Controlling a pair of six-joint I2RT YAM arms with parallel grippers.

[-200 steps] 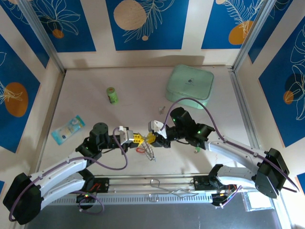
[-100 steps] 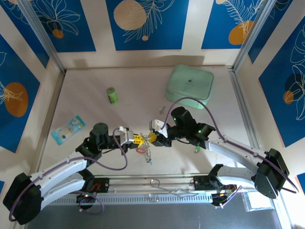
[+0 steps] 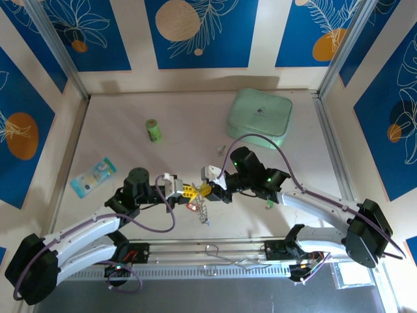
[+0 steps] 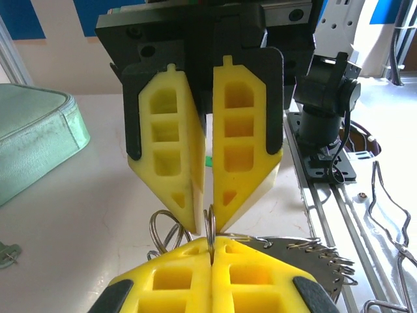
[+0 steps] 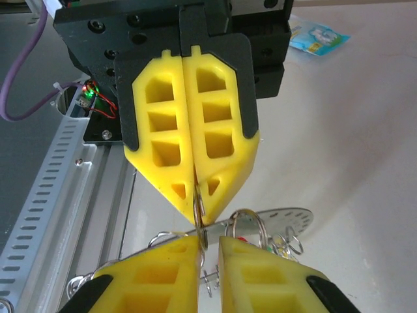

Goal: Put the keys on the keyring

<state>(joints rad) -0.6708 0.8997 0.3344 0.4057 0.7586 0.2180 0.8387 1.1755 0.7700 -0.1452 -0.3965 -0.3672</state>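
Now my left gripper [image 4: 212, 248] clamps the keyring [image 5: 201, 225]; my right gripper [image 4: 207, 225] stands slightly parted around it. Next, thread a key [image 3: 203, 214] on.

Two arms are counted, the left arm [image 3: 85, 231] and the right arm [image 3: 313, 199], with one gripper on each: the left gripper [image 3: 188, 190] and the right gripper [image 3: 206, 188]. Two yellow fingers [image 4: 244, 130] are borne by each, four in all. One keyring [image 3: 203, 212] is seen; the pieces bunched with it cannot be counted, though one red tag [image 3: 193, 205] is made out. One loose key [image 3: 221, 150], one small green piece [image 3: 268, 206], one green bottle [image 3: 153, 130], one mint-green box [image 3: 259, 117] and one blue packet [image 3: 93, 176] are counted
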